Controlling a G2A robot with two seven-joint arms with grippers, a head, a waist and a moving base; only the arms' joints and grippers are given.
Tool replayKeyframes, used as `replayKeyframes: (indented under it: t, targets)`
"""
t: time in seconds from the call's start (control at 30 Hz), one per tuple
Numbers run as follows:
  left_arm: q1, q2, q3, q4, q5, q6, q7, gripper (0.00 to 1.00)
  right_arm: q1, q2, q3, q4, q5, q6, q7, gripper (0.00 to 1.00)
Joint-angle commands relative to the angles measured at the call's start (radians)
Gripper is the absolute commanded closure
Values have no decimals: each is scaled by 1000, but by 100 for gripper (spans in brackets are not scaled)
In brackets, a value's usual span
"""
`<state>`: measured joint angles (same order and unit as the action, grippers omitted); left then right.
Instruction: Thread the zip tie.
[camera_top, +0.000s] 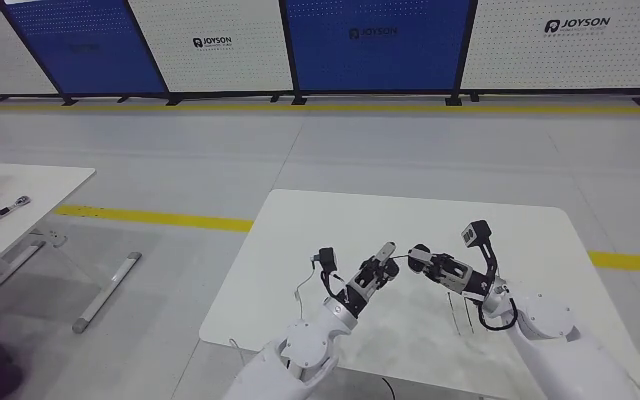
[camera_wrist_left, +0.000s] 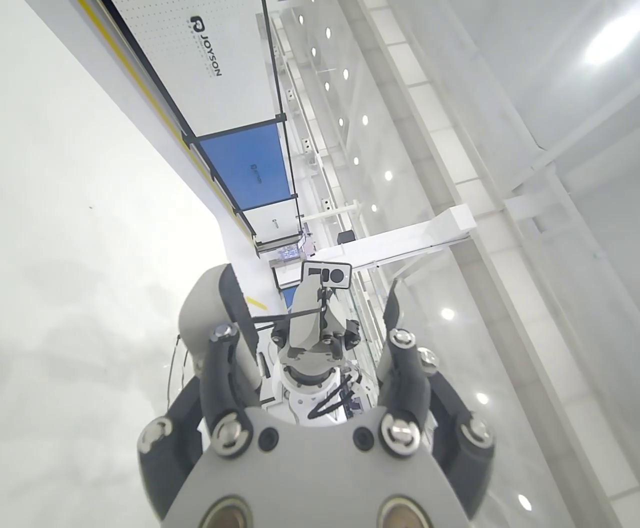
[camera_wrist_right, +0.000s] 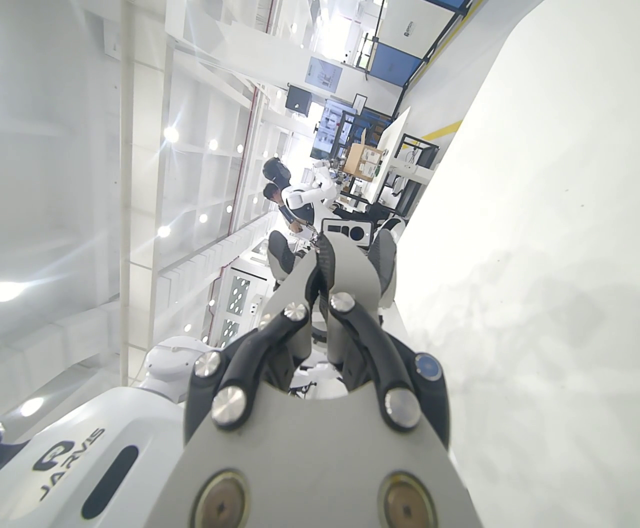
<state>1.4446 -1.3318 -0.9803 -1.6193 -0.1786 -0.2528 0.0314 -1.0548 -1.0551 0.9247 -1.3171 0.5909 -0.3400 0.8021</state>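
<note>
Alignment step, est.: right hand (camera_wrist_right: 322, 250) clamped zip tie (camera_wrist_left: 285, 315), left hand (camera_wrist_left: 310, 282) stood wide at its tip; next prob. req'd precise closure.

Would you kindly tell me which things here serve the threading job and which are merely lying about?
In the job: zip tie, right gripper shut on it, open left gripper, table.
Lying about: side table, bar on the floor.
</note>
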Motion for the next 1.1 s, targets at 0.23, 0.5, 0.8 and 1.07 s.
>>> replayKeyframes:
  t: [0.23, 0.5, 0.8, 1.07]
  targets:
    - [-9, -5, 5, 17, 8, -6, 17, 100, 0, 0, 0, 0, 0, 0, 0, 100]
    - [-13, -10, 12, 32, 21, -15, 30, 100, 0, 0, 0, 0, 0, 0, 0, 100]
    - [-3, -13, 8, 21, 5, -24, 39, 65, 0, 0, 0, 0, 0, 0, 0, 100]
    - [9, -13, -1, 7, -30, -25, 40, 0, 0, 0, 0, 0, 0, 0, 0, 100]
